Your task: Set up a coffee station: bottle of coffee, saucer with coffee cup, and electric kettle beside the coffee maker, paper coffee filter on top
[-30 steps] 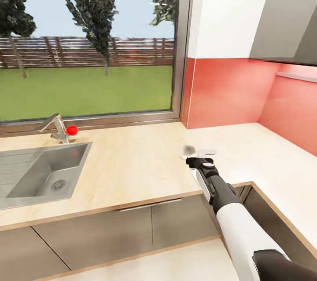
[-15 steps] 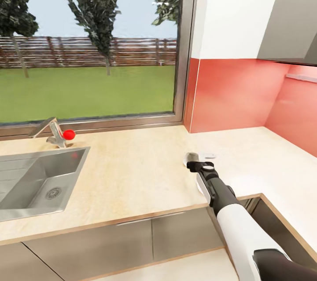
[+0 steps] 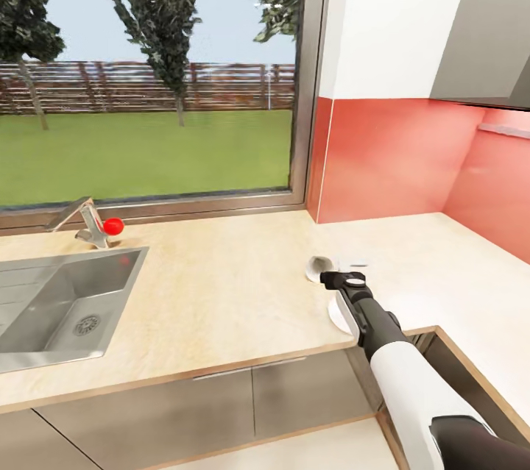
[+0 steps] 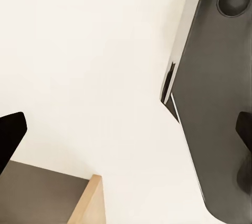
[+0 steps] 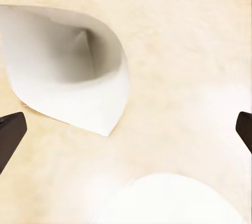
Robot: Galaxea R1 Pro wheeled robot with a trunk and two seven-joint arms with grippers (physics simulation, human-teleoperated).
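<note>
The robot's white-and-black right arm reaches over the long light beige speckled kitchen countertop (image 3: 221, 286), its right gripper (image 3: 346, 279) hanging just above the surface near the inner corner of the coral-red backsplash (image 3: 390, 157). In the right wrist view, the gripper's two dark fingertips (image 5: 10, 132) stand wide apart, holding nothing. Below them lies a thin white paper coffee filter (image 5: 73, 71), a cone on its side with its open mouth showing, resting on the counter. From the head camera the filter (image 3: 318, 268) appears just beside the gripper's tip. A second rounded white shape (image 5: 168, 200) sits near the filter; what it is cannot be told. To the left, a steel sink (image 3: 66, 301) with a red-knobbed tap (image 3: 92, 223) lies beneath a large window (image 3: 147, 73). The left gripper (image 4: 126, 129) is spread wide and empty over a pale floor, beside a dark grey curved panel (image 4: 215, 103).
</note>
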